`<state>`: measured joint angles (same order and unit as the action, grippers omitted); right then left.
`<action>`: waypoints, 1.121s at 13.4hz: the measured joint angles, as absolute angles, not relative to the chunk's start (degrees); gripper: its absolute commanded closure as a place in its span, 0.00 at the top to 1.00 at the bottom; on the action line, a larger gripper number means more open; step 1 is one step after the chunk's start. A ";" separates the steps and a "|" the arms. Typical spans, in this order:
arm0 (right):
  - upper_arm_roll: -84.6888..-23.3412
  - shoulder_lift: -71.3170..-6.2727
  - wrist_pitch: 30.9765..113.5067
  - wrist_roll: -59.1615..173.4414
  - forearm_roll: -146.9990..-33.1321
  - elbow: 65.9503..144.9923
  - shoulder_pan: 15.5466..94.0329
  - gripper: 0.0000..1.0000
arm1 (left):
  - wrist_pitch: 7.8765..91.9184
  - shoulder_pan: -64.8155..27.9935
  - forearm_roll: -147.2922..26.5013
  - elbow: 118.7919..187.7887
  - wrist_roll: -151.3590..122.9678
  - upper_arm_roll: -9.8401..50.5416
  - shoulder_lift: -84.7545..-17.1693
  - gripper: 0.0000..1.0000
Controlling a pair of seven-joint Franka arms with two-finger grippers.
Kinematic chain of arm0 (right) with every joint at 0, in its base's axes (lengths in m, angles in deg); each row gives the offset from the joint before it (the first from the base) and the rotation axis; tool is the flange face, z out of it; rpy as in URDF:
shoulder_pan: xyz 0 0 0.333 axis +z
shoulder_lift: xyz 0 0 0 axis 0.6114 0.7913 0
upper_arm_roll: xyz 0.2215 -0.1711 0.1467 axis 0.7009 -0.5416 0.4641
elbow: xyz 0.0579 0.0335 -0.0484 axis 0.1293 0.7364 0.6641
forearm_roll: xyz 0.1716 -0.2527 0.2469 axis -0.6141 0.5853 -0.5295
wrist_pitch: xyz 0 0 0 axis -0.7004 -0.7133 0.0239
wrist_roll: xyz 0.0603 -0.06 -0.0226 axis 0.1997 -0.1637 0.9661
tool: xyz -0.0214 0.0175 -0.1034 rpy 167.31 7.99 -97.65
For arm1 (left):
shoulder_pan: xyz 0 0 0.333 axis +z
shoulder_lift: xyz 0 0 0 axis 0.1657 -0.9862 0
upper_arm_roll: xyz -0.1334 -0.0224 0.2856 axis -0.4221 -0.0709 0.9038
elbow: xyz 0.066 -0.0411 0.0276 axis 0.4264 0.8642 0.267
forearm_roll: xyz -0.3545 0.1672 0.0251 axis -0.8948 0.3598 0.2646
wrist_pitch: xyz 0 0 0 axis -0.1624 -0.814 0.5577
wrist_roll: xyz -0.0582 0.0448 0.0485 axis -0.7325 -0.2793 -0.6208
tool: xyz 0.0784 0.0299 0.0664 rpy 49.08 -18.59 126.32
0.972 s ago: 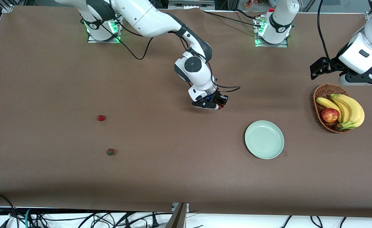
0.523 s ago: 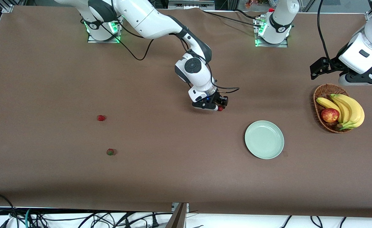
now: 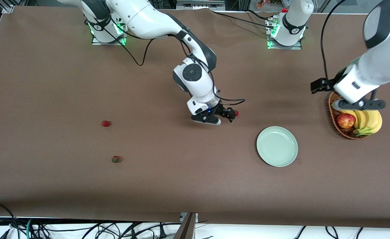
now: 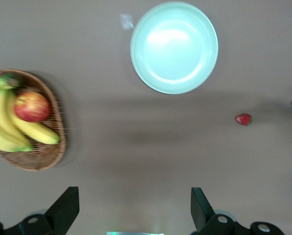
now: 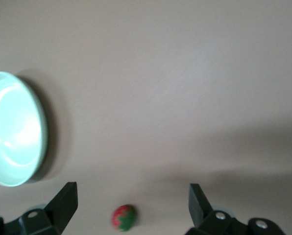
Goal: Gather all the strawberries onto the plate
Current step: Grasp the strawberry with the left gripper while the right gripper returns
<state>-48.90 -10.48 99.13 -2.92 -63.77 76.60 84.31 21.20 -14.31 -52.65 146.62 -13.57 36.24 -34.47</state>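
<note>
Front view shows the change plainly: a second ago the right gripper [image 3: 226, 117] carried a strawberry toward the plate [image 3: 277, 146]; now its fingers [image 5: 62, 200] stand wide apart and the released strawberry [image 3: 237, 113] sits on the counter [image 3: 168, 186], just beside the fingertips and well short of the plate. In the right wrist view the berry [image 5: 123, 217] lies on bare brown surface between the spread fingers, with the plate off to one side. The left wrist view confirms it, the berry [image 4: 243, 119] apart from the empty plate [image 4: 174, 47]

Meanwhile the left gripper [image 3: 359, 105] has swung in from the counter's end and now hangs over the basket [image 3: 347, 132] of bananas and an apple, fingers [image 4: 65, 208] open, holding nothing

My judgement: this looks like a handoff spot, leaving the berry for the left arm. Nothing is in the plate yet; two more strawberries, one [image 3: 106, 123] farther and one [image 3: 115, 159] nearer the front camera, wait toward the right arm's end
</note>
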 measured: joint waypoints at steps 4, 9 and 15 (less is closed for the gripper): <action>-56.81 -16.00 88.12 10.56 -63.79 77.73 83.07 1.00 | 26.45 -17.86 -56.41 146.69 -12.20 35.81 -42.75 1.00; -65.52 -16.81 81.98 33.91 -63.79 81.24 82.84 1.00 | 40.86 -28.53 -56.60 147.54 -5.21 35.40 -54.52 1.00; -72.35 -17.11 80.36 59.00 -67.02 85.50 75.52 1.00 | 60.93 -35.67 -56.58 156.27 -0.01 35.49 -59.49 1.00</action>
<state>-72.35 -17.11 80.36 59.00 -67.02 85.50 75.52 60.93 -35.67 -56.58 156.27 -0.01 35.49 -59.49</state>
